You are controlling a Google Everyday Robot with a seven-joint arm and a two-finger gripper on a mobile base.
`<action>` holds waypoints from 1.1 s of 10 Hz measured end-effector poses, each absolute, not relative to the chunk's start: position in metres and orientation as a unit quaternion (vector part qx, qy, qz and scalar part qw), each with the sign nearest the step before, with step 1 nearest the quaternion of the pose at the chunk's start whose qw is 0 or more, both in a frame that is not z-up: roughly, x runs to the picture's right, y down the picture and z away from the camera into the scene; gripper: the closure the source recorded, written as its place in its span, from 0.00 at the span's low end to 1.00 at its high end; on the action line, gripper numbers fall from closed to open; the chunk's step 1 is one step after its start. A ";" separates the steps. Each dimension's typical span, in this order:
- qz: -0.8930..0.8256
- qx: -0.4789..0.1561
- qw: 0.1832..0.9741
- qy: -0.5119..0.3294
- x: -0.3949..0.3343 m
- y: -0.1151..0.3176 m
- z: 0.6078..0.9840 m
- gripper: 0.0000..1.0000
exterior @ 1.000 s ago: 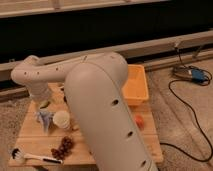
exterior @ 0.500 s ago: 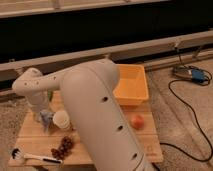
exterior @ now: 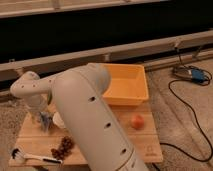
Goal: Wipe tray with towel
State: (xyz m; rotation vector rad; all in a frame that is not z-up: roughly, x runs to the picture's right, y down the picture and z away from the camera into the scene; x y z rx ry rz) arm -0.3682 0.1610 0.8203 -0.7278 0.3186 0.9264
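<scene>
Camera view: gripper (exterior: 41, 115) has come lower over the last second. It is well left of the tray (exterior: 125, 86) and a bit in front of it, right at the towel (exterior: 46, 121). It stands a bit over half open and is closing; can't tell whether it has the cloth, since the towel is mostly hidden behind it. The arm's big link has swung partly off the tray, so more of the tray and the whole orange fruit (exterior: 136, 121) just in front of it now show. Tray sits untouched on the wooden board (exterior: 147, 145). Judgement: towel pickup under way, wiping not begun.

High camera looks down past arm (exterior: 92, 125), gripper (exterior: 44, 121) at left.
</scene>
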 end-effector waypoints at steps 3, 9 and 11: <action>0.411 -0.336 0.830 0.168 -0.363 0.171 0.822 0.81; 0.432 -0.322 0.833 0.127 -0.333 0.131 0.770 1.00; 0.453 -0.312 0.829 0.102 -0.318 0.100 0.744 1.00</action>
